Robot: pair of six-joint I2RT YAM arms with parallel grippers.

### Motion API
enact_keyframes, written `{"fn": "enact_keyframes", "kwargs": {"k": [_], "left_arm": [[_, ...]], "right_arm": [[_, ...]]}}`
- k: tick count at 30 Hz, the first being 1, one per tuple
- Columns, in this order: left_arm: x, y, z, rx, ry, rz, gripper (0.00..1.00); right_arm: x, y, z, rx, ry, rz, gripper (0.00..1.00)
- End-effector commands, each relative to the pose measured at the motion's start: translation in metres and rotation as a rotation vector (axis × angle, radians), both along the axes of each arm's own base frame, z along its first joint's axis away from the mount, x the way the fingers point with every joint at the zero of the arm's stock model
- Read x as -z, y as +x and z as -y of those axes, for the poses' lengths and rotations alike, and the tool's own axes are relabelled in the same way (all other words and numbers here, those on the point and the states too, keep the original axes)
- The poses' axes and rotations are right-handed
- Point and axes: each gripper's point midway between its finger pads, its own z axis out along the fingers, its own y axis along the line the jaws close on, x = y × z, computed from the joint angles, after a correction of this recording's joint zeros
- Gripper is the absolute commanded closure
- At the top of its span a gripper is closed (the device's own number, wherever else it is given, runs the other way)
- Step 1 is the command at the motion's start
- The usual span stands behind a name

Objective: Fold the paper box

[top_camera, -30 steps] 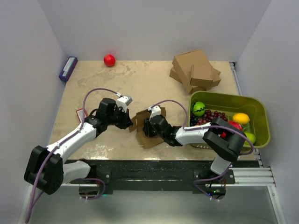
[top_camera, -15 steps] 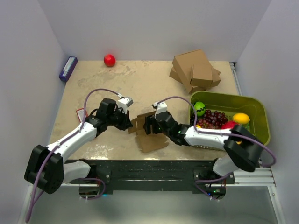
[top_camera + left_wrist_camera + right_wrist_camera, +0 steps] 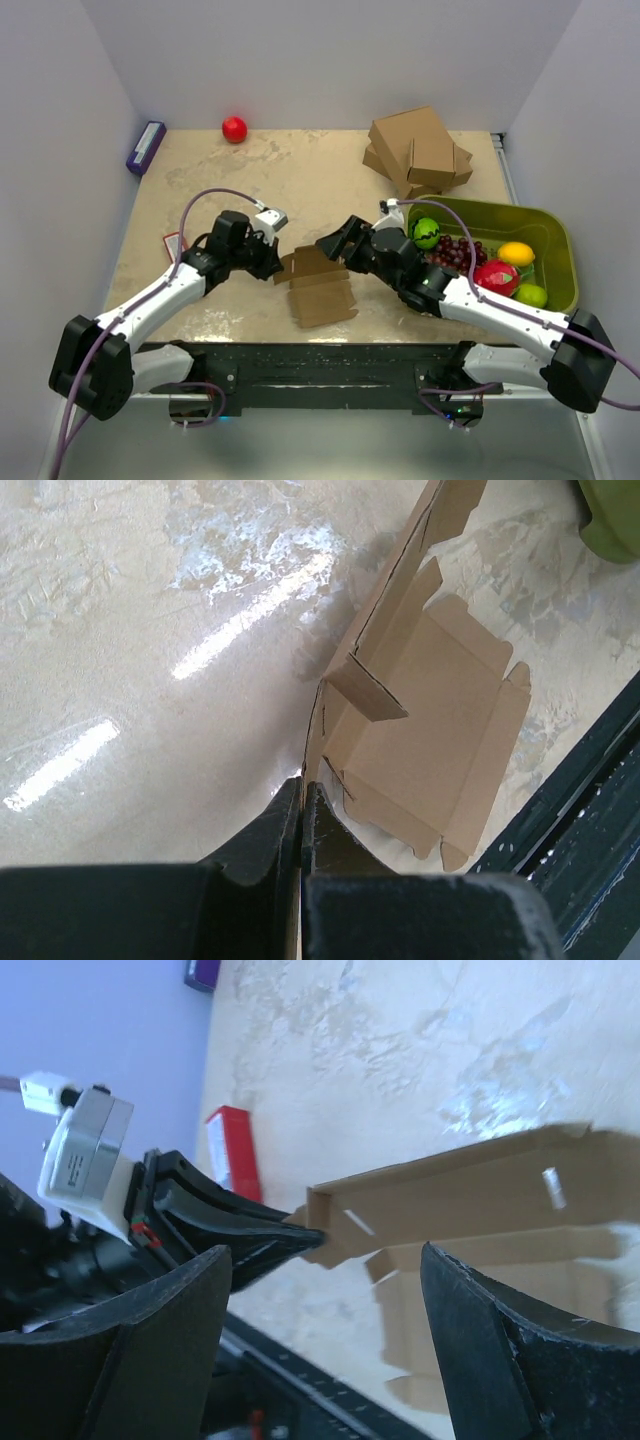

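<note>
The left hand (image 3: pixel 274 262) (image 3: pixel 302 792) is pinched tight on a raised side flap of the paper box (image 3: pixel 322 295) (image 3: pixel 430 730), its two fingers closed flat against the thin cardboard. The right hand (image 3: pixel 333 243) (image 3: pixel 325 1260) is spread wide and grips nothing, hanging just off the sheet's far right side. The box lies part-folded close to the middle of the bench's near edge. Farther out, a green bin (image 3: pixel 556 224) of fruit sits by the right edge, stacked cardboard boxes (image 3: pixel 418 150) fill the far right corner, and a red ball (image 3: pixel 234 129) rests at the far edge.
</note>
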Motion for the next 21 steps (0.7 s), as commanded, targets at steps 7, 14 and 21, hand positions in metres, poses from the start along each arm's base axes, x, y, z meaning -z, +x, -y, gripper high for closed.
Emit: {"fn": "enact_keyframes", "kwargs": {"k": [7,14,21], "left_arm": [[-0.036,0.015,0.006,-0.021,-0.011,0.196,1.0],[-0.042,0.013,0.006,-0.03,-0.008,0.238,1.0],[-0.033,0.007,0.01,-0.007,0.03,0.226,1.0]], "right_arm": [[0.004,0.005,-0.021,0.175,0.336,-0.31,0.22],[0.012,0.016,-0.007,0.316,0.395,-0.344,0.24],[0.022,0.043,-0.006,0.371,0.391,-0.324,0.25]]}}
